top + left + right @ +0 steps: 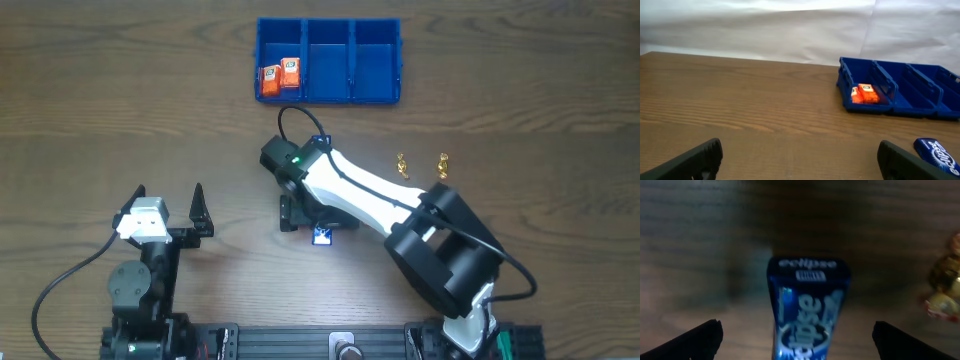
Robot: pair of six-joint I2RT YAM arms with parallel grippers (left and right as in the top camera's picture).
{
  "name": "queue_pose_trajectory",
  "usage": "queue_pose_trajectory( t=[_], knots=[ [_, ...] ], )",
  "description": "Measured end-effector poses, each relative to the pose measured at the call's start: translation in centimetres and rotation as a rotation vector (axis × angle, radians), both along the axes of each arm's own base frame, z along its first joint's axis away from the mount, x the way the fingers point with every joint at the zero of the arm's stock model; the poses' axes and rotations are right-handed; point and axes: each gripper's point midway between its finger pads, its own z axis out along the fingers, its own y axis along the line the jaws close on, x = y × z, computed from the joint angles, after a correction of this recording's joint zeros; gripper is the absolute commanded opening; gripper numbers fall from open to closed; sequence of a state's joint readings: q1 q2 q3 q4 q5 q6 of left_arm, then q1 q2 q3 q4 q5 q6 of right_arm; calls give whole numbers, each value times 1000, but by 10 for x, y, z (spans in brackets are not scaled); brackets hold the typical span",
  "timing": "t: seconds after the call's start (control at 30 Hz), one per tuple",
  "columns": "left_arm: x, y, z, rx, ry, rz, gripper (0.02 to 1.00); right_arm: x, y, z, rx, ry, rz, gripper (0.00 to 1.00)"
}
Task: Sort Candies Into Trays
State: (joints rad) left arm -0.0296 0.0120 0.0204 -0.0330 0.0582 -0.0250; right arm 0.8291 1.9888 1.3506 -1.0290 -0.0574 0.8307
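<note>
A blue three-compartment tray [328, 88] stands at the back of the table, with two orange candies [279, 76] in its left compartment; the left wrist view has the tray [900, 97] and the orange candies [864, 93] too. A blue candy pack [322, 236] lies on the table at the centre. My right gripper [308, 214] hangs low over it, open, the pack [807, 312] lying between its fingers. Two gold-wrapped candies [421, 164] lie to the right, and one gold candy [945, 287] is in the right wrist view. My left gripper [168, 197] stays open over bare wood at the left.
The brown wooden table [120, 110] has free room on the left and around the tray. A white wall rises behind the table in the left wrist view, where the blue pack [938, 156] lies at the lower right.
</note>
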Motion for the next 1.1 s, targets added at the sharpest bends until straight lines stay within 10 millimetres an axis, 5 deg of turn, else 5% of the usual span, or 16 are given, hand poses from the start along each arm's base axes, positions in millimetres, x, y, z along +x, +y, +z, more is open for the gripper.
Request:
queue_pose_trajectory(
  t=[0.43, 0.8, 1.1],
  knots=[
    [0, 0, 0, 0, 0, 0, 998, -4, 0, -12, 0, 25, -15, 673],
    [0, 0, 0, 0, 0, 0, 998, -8, -1, -15, 0, 38, -22, 246],
    [0, 0, 0, 0, 0, 0, 998, -4, 2, -13, 14, 18, -19, 163]
  ],
)
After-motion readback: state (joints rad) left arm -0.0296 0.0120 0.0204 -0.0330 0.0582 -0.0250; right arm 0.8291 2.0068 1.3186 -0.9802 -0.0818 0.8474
